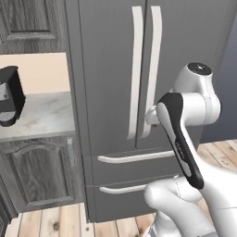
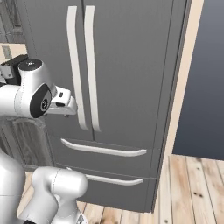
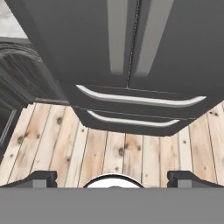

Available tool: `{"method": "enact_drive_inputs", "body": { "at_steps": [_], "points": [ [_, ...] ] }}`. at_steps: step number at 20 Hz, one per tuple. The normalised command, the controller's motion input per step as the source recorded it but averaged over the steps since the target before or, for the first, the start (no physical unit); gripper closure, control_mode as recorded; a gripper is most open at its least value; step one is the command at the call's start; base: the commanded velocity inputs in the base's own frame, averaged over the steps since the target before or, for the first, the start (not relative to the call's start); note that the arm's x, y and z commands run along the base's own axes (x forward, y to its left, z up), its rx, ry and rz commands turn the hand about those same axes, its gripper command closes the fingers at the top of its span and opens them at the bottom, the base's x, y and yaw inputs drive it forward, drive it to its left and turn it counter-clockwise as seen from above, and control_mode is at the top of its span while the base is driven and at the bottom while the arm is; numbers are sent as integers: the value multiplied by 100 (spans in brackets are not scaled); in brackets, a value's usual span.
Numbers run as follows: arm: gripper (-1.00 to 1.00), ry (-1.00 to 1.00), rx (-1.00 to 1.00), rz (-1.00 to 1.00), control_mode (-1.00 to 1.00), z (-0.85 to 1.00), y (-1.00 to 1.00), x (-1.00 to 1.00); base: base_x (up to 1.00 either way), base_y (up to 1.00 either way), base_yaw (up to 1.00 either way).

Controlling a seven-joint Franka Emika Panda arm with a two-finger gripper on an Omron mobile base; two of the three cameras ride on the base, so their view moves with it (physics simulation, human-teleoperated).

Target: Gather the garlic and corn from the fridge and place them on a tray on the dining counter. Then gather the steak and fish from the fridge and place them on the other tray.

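Planked wood floor [image 3: 131, 157] — smooth dark-grey fridge [image 3: 175, 57]

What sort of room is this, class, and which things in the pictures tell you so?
Most likely a kitchen: a tall dark-grey French-door fridge, a marbled counter on grey cabinets, and a black coffee machine on it.

Pale wood plank floor [image 3: 131, 157] below me. Left: grey marbled wall counter [image 1: 44, 115] over dark panelled cabinets [image 1: 39, 171], black coffee machine [image 1: 9, 95] on top. Beige wall [image 1: 37, 71] behind.
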Motion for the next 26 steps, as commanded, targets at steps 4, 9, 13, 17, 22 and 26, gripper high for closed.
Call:
{"method": "enact_drive_inputs", "body": {
  "at_steps": [4, 9, 13, 17, 22, 26],
  "points": [
    [-100, 0, 0, 0, 100, 0, 0, 0, -7, 0, 0],
    [-100, 0, 0, 0, 100, 0, 0, 0, 0, 0, 0],
    [-100, 0, 0, 0, 100, 0, 0, 0, 0, 0, 0],
    [-100, 0, 0, 0, 100, 0, 0, 0, 0, 0, 0],
    [-100, 0, 0, 0, -100, 0, 0, 0, 0, 0, 0],
    [-100, 0, 0, 0, -100, 0, 0, 0, 0, 0, 0]
  ]
}}
